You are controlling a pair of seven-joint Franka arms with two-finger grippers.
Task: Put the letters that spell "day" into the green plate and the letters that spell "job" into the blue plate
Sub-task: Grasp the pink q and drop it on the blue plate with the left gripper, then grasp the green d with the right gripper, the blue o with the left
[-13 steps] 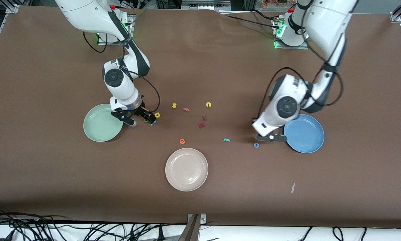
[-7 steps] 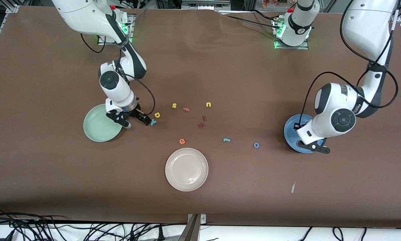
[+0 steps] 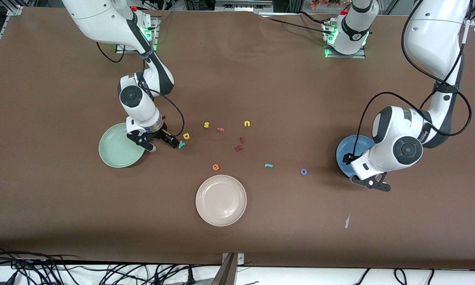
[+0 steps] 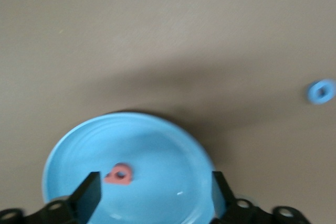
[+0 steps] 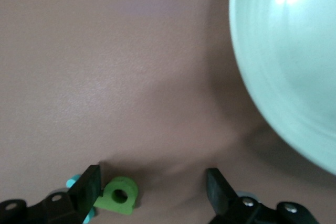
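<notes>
My left gripper (image 3: 370, 183) hangs open over the blue plate (image 3: 349, 151), at the edge nearer the front camera. In the left wrist view the salmon "b" (image 4: 119, 174) lies in the blue plate (image 4: 157, 140), between the spread fingers and free of them. The blue "o" (image 3: 304, 171) and teal "j" (image 3: 268, 165) lie on the table. My right gripper (image 3: 161, 143) is low beside the green plate (image 3: 118, 152), open, with the green "a" (image 5: 119, 195) between its fingers against one of them. The teal "y" (image 3: 181, 144) and yellow "d" (image 3: 186, 135) lie just past it.
A cream plate (image 3: 220, 200) sits nearer the front camera at mid-table. Yellow "s" (image 3: 206, 124) and "u" (image 3: 247, 124), an orange "e" (image 3: 216, 167) and dark red letters (image 3: 239, 148) are scattered in the middle. A white scrap (image 3: 347, 221) lies near the front edge.
My left arm swung from beside the "o" to over the blue plate and opened its fingers; the "b" now lies in the plate. My right gripper shifted slightly toward the green plate.
</notes>
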